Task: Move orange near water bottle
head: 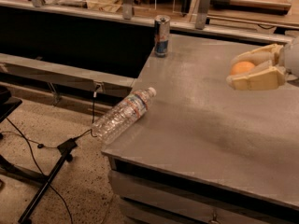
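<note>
My fingers [257,80], over the counter [196,125] at right, clasp the orange [242,67]; I should carry it left and set it gently beside the overhanging water bottle [124,115].

At the right edge my pincer [232,73] hangs above the surface [196,125], and its arm is cut off there. Its fingers [257,80] hide part of the orange [242,67] I grip.

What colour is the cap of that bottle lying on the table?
The water bottle has a white cap, camera view; the gripper, at right, holds the orange.
</note>
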You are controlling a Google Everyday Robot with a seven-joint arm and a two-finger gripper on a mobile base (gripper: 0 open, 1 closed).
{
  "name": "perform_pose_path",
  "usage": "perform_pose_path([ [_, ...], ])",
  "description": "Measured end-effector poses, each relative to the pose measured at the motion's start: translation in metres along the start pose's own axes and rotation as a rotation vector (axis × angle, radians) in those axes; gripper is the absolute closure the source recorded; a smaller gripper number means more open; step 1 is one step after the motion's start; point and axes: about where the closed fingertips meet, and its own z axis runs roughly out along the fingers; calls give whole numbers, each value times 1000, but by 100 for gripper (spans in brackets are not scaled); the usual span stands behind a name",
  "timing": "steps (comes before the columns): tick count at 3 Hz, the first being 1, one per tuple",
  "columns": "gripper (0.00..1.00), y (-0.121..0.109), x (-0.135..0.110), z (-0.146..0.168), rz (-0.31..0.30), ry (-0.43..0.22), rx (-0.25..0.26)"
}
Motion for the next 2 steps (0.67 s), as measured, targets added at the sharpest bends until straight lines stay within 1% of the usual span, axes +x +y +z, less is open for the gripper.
perform_pose_path([
  [1, 100, 27, 4, 31, 25, -15, -91],
  [2, 100, 56, 2, 63, 35, -29, -179],
])
